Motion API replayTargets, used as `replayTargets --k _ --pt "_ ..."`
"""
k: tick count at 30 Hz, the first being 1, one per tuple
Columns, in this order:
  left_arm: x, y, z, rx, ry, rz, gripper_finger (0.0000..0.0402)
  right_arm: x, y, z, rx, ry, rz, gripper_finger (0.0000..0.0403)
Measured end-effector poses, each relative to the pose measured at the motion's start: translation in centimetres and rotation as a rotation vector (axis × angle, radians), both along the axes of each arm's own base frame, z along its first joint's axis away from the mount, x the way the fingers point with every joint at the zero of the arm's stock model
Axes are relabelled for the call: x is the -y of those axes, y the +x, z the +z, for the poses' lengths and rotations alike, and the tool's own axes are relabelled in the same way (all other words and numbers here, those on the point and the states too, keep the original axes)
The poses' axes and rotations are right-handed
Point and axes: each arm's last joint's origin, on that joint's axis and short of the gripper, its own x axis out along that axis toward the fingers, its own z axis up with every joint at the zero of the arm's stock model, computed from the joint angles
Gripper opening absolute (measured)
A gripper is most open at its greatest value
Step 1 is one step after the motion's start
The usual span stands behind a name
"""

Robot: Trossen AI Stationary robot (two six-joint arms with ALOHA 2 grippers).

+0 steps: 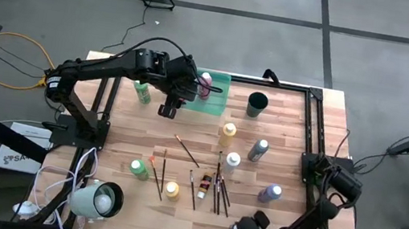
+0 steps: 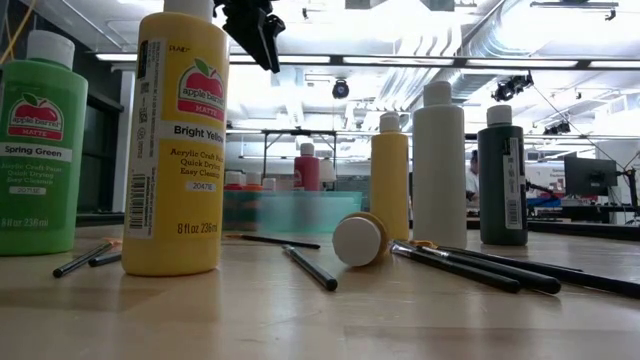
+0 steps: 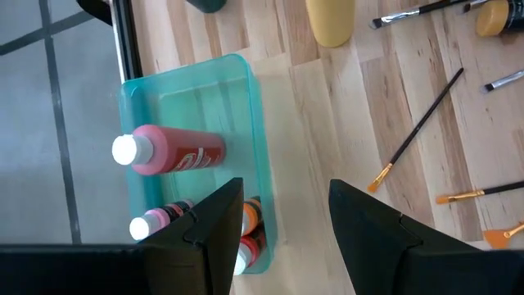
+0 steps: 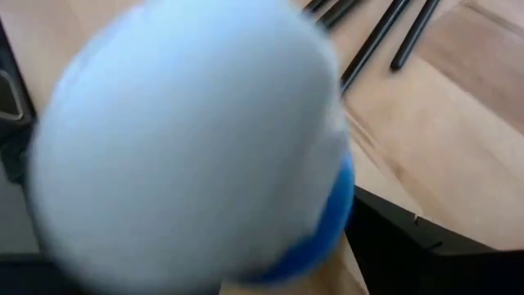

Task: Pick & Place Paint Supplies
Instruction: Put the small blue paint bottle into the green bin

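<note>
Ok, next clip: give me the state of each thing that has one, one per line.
Left gripper: open, empty, above the tray's edge.
Green tray: holds a red bottle lying flat, more bottles beside it.
Bright Yellow bottle: upright.
Spring Green bottle: upright.
White-capped bottle: tipped over.
Right gripper: by the table's near edge.

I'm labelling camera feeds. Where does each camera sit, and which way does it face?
High: above the table, looking straight down; both arms show, left gripper beside the green tray.
Low: at tabletop height, looking level past the yellow bottle; left gripper hangs above.
Left wrist: looks down past its open fingers into the tray.
Right wrist: a blurred white-capped bottle fills it.
High and left wrist share the tray.
</note>
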Motion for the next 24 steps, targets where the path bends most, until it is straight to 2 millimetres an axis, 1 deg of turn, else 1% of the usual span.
replayTargets --k 7,10,15,17,19,22,24 --pt "0.0 0.0 0.0 -0.001 -0.001 0.0 0.0175 0.3 0.5 0.0 0.011 -0.021 0.001 0.0196" --pt "0.0 0.0 0.0 -0.004 -0.001 0.0 0.0175 0.3 0.5 0.0 0.023 -0.018 0.001 0.0173" --pt "0.0 0.0 0.0 -0.004 -0.002 0.0 0.0175 0.2 0.6 0.4 0.033 0.001 -0.003 0.0124" --pt "0.0 0.0 0.0 -0.005 -0.002 -0.001 0.0175 0.3 0.6 0.8 0.039 0.011 -0.005 0.0113" --pt "0.0 0.0 0.0 -0.005 -0.002 -0.006 0.0175 0.5 0.9 1.4 0.033 0.034 -0.012 0.011" --pt "0.0 0.0 0.0 -0.005 -0.001 -0.01 0.0175 1.2 1.5 2.6 -0.007 0.103 -0.021 0.0113" --pt "0.0 0.0 0.0 -0.004 -0.003 -0.011 0.0175 1.8 2.1 4.0 -0.039 0.155 0.004 0.0114"
